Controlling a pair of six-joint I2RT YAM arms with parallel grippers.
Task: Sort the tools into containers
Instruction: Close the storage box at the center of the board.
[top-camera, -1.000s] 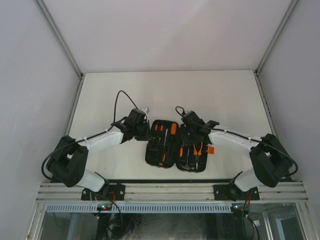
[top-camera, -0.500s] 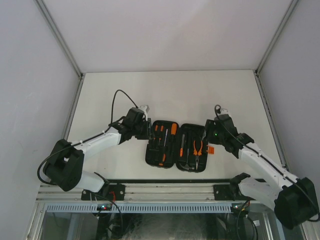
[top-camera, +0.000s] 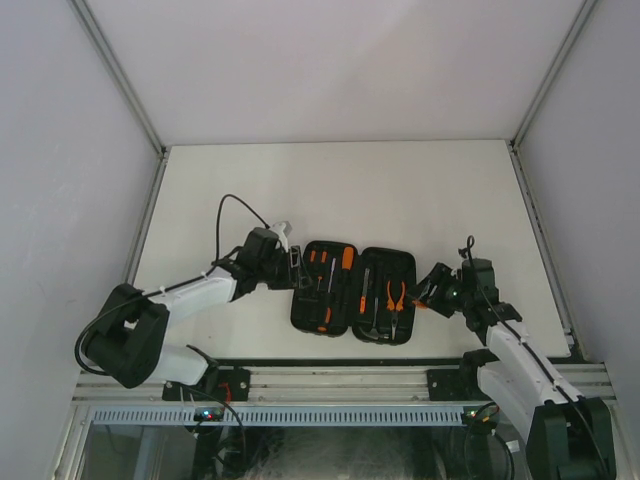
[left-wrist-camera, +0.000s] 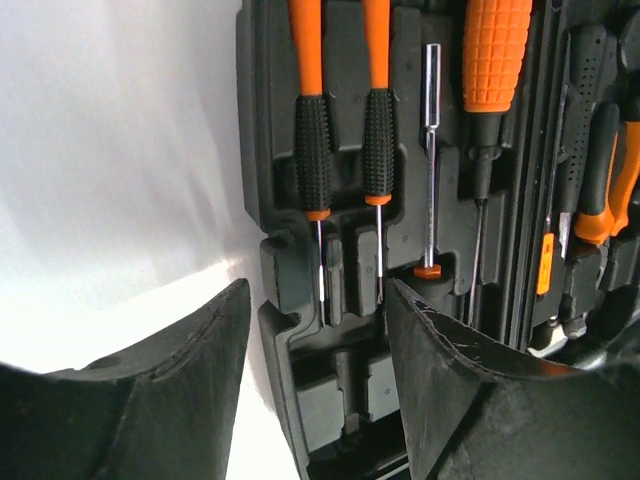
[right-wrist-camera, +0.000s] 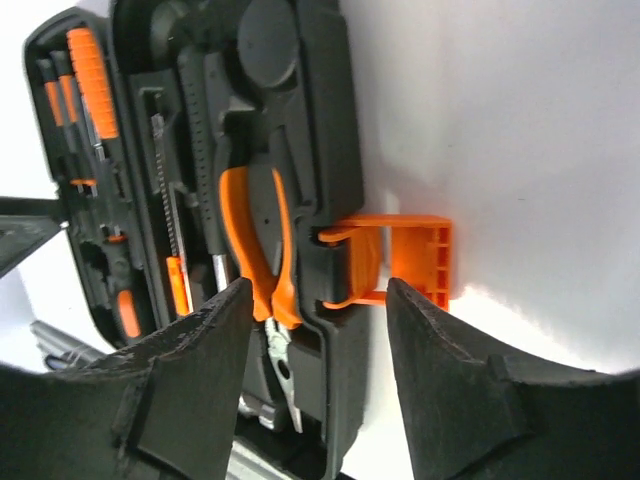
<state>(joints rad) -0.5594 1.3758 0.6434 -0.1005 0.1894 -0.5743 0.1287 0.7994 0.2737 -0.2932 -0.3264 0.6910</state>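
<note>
The black tool case (top-camera: 400, 262) lies open and flat at the table's near middle. Orange-and-black tools fill its moulded slots: thin screwdrivers (left-wrist-camera: 312, 130) in the left half, pliers (right-wrist-camera: 250, 230) in the right half. My left gripper (top-camera: 293, 262) is at the case's left edge, open, its jaws straddling that rim (left-wrist-camera: 262, 180) without touching it. My right gripper (top-camera: 432, 288) is at the right edge, open, with the orange latch (right-wrist-camera: 420, 255) and the case wall between its jaws. Neither gripper holds anything.
A thick orange handle (left-wrist-camera: 495, 50) sits in a slot beside the screwdrivers. The white table (top-camera: 400, 190) runs back to grey walls on three sides. An aluminium rail (top-camera: 340, 380) with both arm bases lies just in front of the case.
Both grippers have opened. My right arm has swung from above the case's right half out to its right edge by the latch. My left gripper has drawn slightly nearer along the left edge.
</note>
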